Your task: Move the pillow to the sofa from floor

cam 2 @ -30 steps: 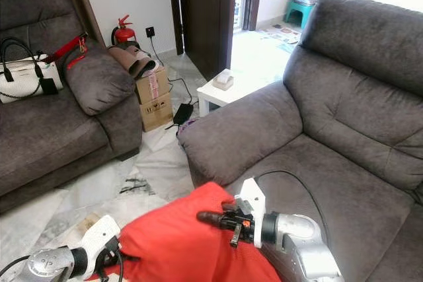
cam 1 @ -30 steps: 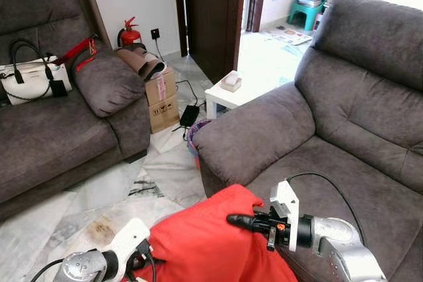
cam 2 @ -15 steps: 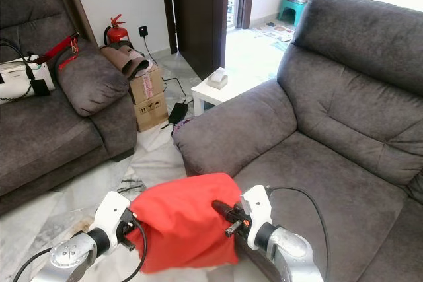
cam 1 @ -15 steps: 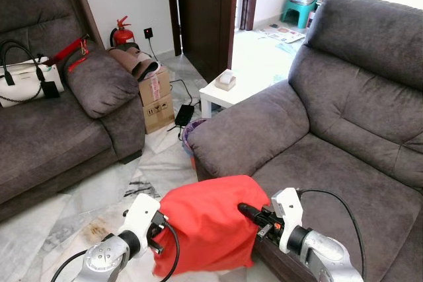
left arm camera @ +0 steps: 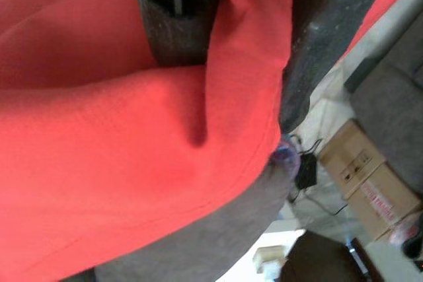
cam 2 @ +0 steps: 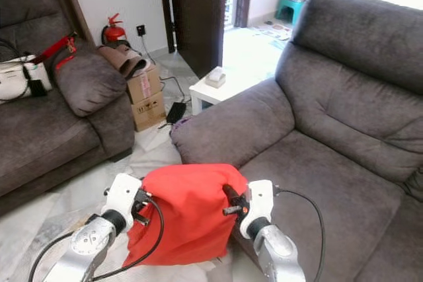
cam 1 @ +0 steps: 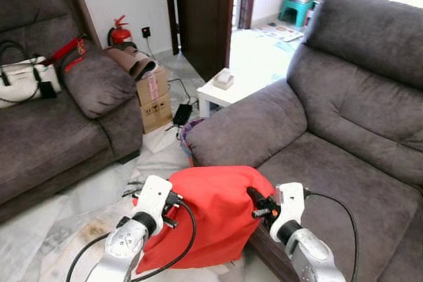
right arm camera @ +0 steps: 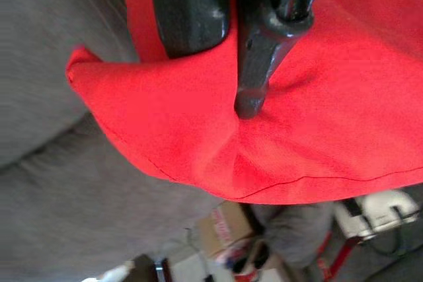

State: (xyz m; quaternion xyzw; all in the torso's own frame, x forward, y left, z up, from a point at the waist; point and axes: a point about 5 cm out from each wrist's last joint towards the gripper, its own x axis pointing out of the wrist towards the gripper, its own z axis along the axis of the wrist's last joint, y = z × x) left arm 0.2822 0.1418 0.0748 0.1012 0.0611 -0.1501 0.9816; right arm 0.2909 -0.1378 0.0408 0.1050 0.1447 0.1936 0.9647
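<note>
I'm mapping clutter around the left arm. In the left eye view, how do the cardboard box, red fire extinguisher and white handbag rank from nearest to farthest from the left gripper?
From the left gripper, gripping the red pillow:
1. Cardboard box, on the floor beside the left sofa's arm.
2. White handbag, on the left sofa's seat, and fire extinguisher, by the back wall: too close to call.
</note>
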